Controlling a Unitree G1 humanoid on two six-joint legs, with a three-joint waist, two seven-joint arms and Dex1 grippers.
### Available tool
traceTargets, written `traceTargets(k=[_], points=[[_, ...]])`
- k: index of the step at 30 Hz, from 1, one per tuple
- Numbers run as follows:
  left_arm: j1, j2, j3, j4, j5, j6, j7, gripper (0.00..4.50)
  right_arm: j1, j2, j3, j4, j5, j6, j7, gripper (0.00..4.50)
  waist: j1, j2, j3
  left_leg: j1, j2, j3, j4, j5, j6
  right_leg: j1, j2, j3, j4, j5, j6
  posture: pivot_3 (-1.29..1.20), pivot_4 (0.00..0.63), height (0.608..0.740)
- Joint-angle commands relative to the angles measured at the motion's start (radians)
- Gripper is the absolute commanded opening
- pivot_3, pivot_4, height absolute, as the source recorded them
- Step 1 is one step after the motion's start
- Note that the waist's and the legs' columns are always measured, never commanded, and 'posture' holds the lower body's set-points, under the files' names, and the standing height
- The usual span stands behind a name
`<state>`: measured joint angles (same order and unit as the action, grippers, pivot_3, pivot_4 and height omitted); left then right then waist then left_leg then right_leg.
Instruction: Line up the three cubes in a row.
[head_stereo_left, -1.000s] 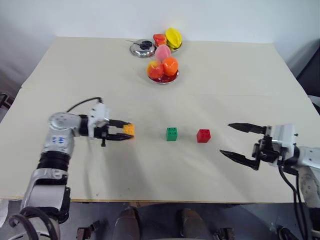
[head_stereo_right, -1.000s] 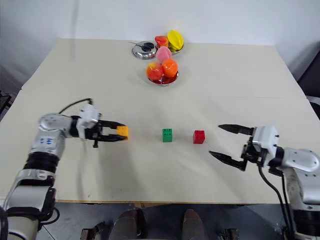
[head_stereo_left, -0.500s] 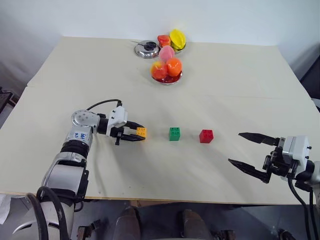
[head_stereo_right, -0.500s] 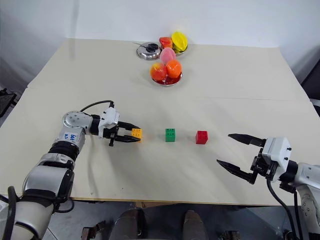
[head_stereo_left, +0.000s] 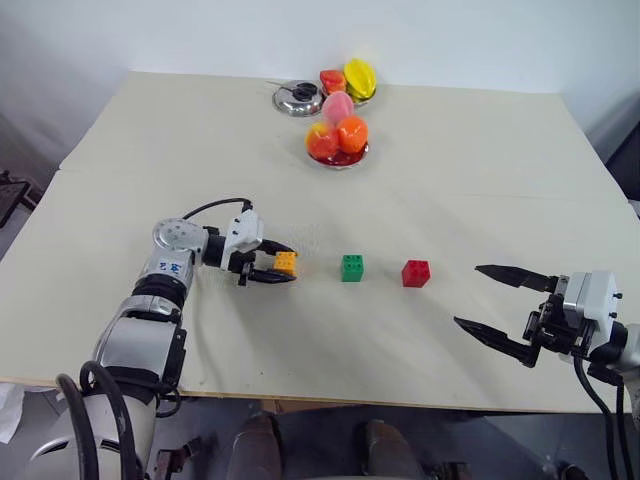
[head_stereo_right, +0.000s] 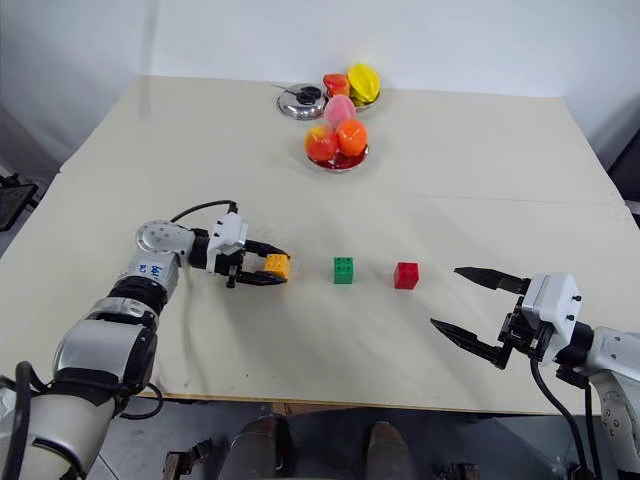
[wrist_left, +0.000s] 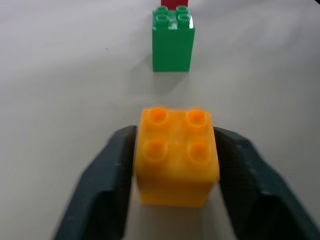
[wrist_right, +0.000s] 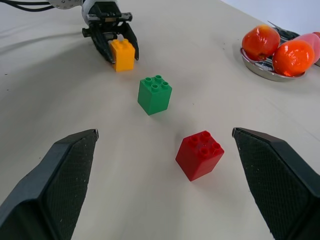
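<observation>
On the cream table (head_stereo_left: 450, 160), toward its left side, the left gripper (head_stereo_left: 278, 264) lies low over the surface with the orange-yellow cube (head_stereo_left: 285, 263) between its two black fingers (wrist_left: 107, 185). From the left wrist camera the cube sits on the table with a finger close along each flank; whether they press it or have just let go cannot be told. To its right, a little apart, stands the green cube (head_stereo_left: 352, 267), then the red cube (head_stereo_left: 416, 273), the three forming a near-straight row with studs up. Farther right, near the table's front edge, the right gripper (head_stereo_left: 500, 310) hovers with its fingers spread wide, holding nothing. At the far edge sit two dishes of toy fruit (head_stereo_left: 338, 140).
</observation>
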<state>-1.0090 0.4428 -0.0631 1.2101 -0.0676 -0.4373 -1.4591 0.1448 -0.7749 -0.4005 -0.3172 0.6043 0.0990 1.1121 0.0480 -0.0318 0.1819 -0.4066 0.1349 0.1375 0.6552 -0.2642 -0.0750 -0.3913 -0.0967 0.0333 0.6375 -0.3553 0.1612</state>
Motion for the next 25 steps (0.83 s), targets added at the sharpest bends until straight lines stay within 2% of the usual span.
traceTargets(k=[1,2,10,17,25], points=[[0.003,0.035,0.043,-0.029,-0.024,-0.015,-0.018,3.64,0.007,0.000,-0.019,-0.036,0.023,0.003,0.001,4.50,-0.001,0.000,0.000,0.000,0.000,0.000,-0.001,0.000,0.000,0.000,0.000,0.000,0.000,0.000,0.000,0.00,0.150,0.740],[0.010,0.048,0.051,-0.040,-0.031,-0.010,-0.031,3.94,0.006,-0.001,-0.019,-0.032,0.023,0.004,0.004,4.50,-0.004,0.000,0.000,0.000,0.000,0.000,-0.001,0.000,0.000,-0.001,0.000,0.000,0.000,0.000,0.000,0.00,0.150,0.740],[0.188,0.216,0.131,-0.288,-0.134,0.049,-0.114,3.94,0.000,-0.024,-0.047,0.043,0.020,-0.021,0.083,4.50,-0.027,0.000,0.000,0.001,0.000,0.000,-0.004,0.000,0.000,-0.001,0.000,0.000,0.000,0.000,0.000,0.00,0.150,0.740],[0.614,0.428,0.258,-0.723,-0.299,0.233,-0.082,3.94,-0.047,-0.112,-0.092,0.329,-0.042,-0.169,0.253,4.50,-0.038,0.002,0.001,0.001,0.000,0.002,-0.004,0.000,0.000,-0.001,0.000,0.001,0.000,0.000,-0.001,0.00,0.150,0.740],[0.865,0.456,0.417,-0.969,-0.351,0.321,0.104,3.94,-0.116,-0.118,-0.047,0.480,-0.084,-0.252,0.319,4.50,-0.030,0.002,0.001,0.002,0.001,0.002,-0.003,0.000,0.000,0.000,0.000,0.001,0.001,-0.001,-0.001,0.00,0.150,0.740]])
